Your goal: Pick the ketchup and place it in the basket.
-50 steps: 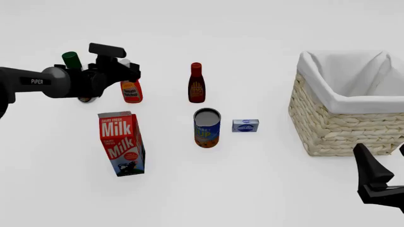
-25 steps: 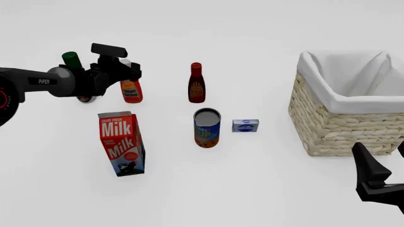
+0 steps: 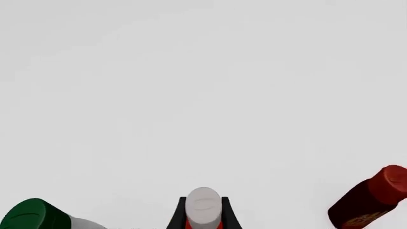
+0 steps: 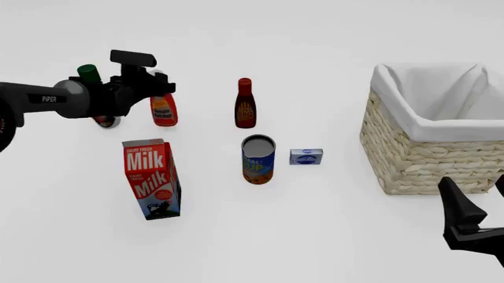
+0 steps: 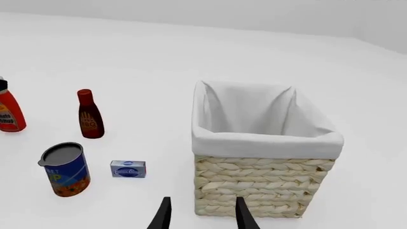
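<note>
The ketchup (image 4: 163,111) is a red-orange bottle with a whitish cap, at the back left of the table. My left gripper (image 4: 156,81) is shut on its cap. In the left wrist view the cap (image 3: 203,206) sits tight between the two black fingers (image 3: 180,215). The right wrist view also shows the ketchup (image 5: 9,114) at its edge. The basket (image 4: 417,159) is wicker with a white lining and stands at the right, empty inside (image 5: 254,181). My right gripper (image 4: 473,221) hangs open in front of the basket, its fingers (image 5: 164,214) apart with nothing between them.
A dark-red bottle (image 4: 245,104) stands right of the ketchup. A green-capped bottle (image 4: 88,73) is behind my left arm. A milk carton (image 4: 151,178), a blue can (image 4: 258,159) and a small blue box (image 4: 306,156) stand nearer the front.
My left gripper has risen a little, and the ketchup has come up slightly with it. The right gripper has hardly moved.
</note>
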Controlling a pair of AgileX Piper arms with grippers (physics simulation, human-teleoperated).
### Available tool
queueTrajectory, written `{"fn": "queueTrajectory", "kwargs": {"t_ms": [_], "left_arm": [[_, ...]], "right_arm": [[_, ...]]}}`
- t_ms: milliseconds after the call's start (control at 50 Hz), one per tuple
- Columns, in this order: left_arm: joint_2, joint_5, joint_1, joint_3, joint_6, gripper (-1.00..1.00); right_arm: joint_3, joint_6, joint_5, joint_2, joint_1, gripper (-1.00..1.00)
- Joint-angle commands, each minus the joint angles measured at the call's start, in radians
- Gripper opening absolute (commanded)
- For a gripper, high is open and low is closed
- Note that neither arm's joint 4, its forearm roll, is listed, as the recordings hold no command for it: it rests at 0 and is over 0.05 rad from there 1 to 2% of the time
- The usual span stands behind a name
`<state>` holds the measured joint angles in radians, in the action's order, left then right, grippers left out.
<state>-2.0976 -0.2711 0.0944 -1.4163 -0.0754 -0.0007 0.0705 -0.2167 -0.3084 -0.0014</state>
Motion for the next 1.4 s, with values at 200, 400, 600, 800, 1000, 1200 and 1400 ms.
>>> {"fn": "queueTrajectory", "kwargs": {"t_ms": [200, 400, 600, 800, 1000, 1200, 1400], "left_arm": [[0.22, 0.061, -0.005, 0.074, 0.006, -1.0], [0.321, 0.1, -0.001, 0.107, 0.024, -1.0], [0.421, 0.131, 0.0, 0.165, 0.034, -1.0], [0.56, 0.2, 0.027, 0.222, 0.061, -1.0], [0.703, 0.274, 0.038, 0.276, 0.061, -1.0], [0.824, 0.36, 0.056, 0.299, 0.067, -1.0], [0.918, 0.447, 0.117, 0.323, 0.062, -1.0]], "right_arm": [[0.0, 0.012, 0.053, 0.064, -0.003, 1.0], [0.0, 0.021, 0.058, 0.075, -0.007, 1.0], [0.001, 0.003, 0.089, 0.128, 0.009, 1.0], [-0.048, 0.022, 0.157, 0.181, 0.073, 1.0], [-0.178, 0.047, 0.148, 0.045, 0.179, 1.0], [-0.27, 0.061, 0.17, -0.019, 0.304, 1.0], [-0.347, 0.094, 0.158, -0.11, 0.428, 1.0]]}}
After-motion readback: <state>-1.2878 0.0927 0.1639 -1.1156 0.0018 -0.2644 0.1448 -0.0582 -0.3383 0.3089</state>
